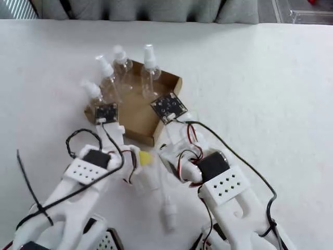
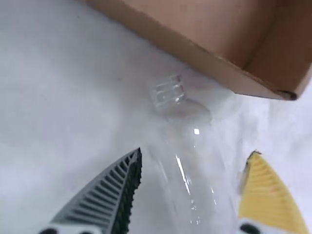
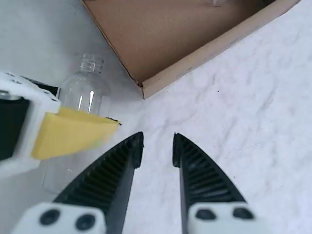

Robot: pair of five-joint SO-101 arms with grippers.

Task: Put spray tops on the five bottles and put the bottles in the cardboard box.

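Bottle [image 2: 190, 165] uncapped, lying between open left fingers [image 2: 117, 190] | right fingers [image 3: 117, 170] slightly apart, empty

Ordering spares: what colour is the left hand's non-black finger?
Yellow; the finger of the left hand shows best in left wrist view.

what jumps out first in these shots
Four clear bottles with their sprayers on stand grouped at the far side of the cardboard box in the middle of the table. Just in front of the box, the left claw is at a fifth bottle lying capless on the table. A loose spray top lies between the two arms.
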